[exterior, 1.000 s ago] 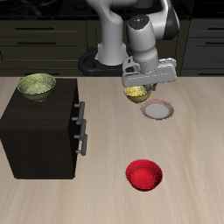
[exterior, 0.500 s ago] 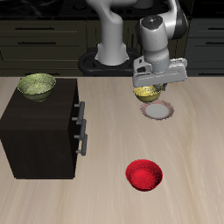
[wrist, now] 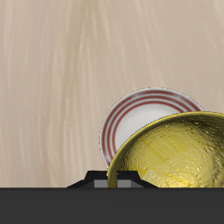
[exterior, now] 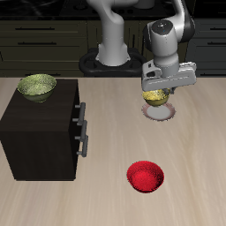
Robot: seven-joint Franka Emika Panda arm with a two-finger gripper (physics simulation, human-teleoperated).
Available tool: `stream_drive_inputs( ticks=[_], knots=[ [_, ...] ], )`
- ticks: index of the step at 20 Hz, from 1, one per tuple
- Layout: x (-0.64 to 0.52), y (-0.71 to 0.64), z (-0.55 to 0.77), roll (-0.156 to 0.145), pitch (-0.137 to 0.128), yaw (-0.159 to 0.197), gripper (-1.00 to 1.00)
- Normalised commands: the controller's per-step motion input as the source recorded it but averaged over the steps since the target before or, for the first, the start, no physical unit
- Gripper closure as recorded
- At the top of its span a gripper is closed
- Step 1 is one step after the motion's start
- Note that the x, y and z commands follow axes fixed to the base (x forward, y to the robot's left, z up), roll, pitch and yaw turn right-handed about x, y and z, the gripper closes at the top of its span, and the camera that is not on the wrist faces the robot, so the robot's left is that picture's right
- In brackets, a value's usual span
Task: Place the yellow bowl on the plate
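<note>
**Yellow bowl held over the plate, ready to be lowered**

While the glossy red bowl (exterior: 145, 177) sits alone near the front edge of the pale wooden table (exterior: 203, 168), well apart from the work, the action is farther back. Beside it, at the left side of the table, stands the dark box-shaped cabinet (exterior: 40, 132) with metal handles, and on its top rests the paler yellow-green bowl (exterior: 37, 86), which plays no part here.

Beyond the red bowl lies the small flat round plate (exterior: 160, 112), pale in the centre with thin reddish-brown rings at the rim. Directly above it hangs the small golden-yellow bowl with a mottled surface (exterior: 154, 95), carried by the grey robot fingers (exterior: 159, 88), which are clamped on the bowl's rim. In the wrist view the yellow bowl (wrist: 175, 150) overlaps much of the plate (wrist: 131, 118), and part of the plate's rim shows free to one side, so the bowl seems slightly off the plate's centre, though I cannot tell whether it already touches.

To finish well, I judge a small shift to centre the bowl is wanted, then a slow, straight descent keeping the bowl level until its base meets the plate. Only then should the fingers part, and they should lift straight up so the bowl is not dragged or tipped.
</note>
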Motion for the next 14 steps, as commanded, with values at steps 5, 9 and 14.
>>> stream_drive_inputs(
  ticks=[5, 9, 14],
  knots=[
    [0.14, -0.11, -0.21, -0.027, 0.030, 0.029, 1.00],
    [0.18, -0.10, -0.21, -0.034, 0.029, 0.022, 1.00],
    [0.10, 0.04, -0.30, 0.002, 0.062, 0.001, 1.00]
  ],
)
